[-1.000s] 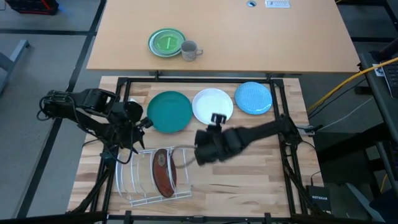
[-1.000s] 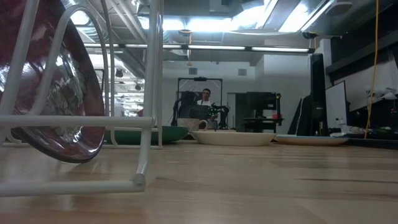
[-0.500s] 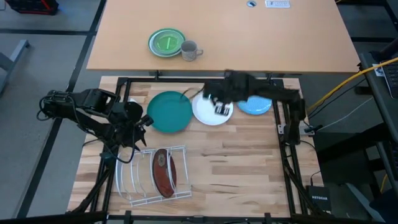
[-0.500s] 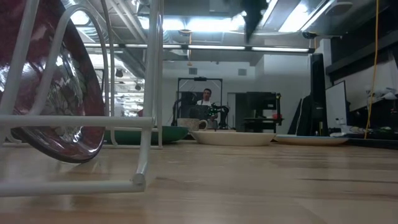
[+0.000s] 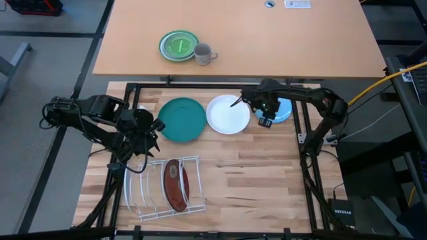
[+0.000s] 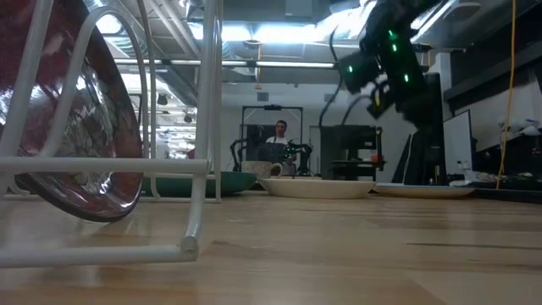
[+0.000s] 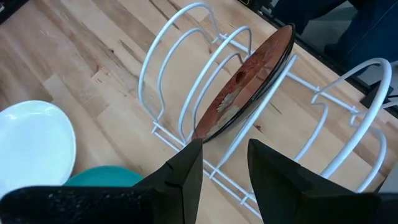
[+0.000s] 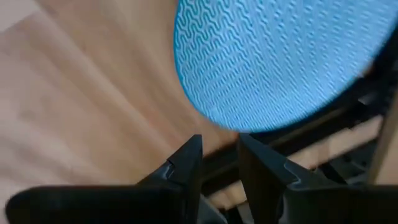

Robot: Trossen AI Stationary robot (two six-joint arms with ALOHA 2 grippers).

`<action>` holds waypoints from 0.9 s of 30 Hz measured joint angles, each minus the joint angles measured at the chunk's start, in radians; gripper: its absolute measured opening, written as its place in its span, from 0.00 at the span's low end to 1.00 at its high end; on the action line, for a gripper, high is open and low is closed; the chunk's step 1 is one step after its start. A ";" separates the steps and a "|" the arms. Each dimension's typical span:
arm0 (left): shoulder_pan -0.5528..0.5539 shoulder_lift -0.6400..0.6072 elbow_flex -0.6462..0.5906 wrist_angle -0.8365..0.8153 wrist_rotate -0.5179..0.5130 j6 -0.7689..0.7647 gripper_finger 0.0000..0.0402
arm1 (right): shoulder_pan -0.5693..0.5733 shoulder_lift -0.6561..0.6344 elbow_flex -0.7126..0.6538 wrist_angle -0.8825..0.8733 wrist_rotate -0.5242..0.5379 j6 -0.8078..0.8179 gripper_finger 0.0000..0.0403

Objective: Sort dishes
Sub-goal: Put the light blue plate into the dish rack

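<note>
Hovering above the light blue speckled plate [image 5: 275, 105], the right gripper [image 5: 265, 120] holds nothing, fingers slightly parted. Left gripper [image 5: 152, 128], also slightly parted, waits beside the dark teal plate [image 5: 181, 119]; white plate [image 5: 228, 114] lies between the two plates, and the dark red plate [image 5: 176, 184] stands in the wire rack [image 5: 143, 193].

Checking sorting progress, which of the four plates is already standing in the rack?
The dark red plate stands on edge in the white wire rack; the other three lie flat.
</note>
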 joint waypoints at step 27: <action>0.000 0.000 0.000 0.001 0.000 0.000 0.29 | 0.069 0.000 -0.285 0.513 0.119 0.021 0.26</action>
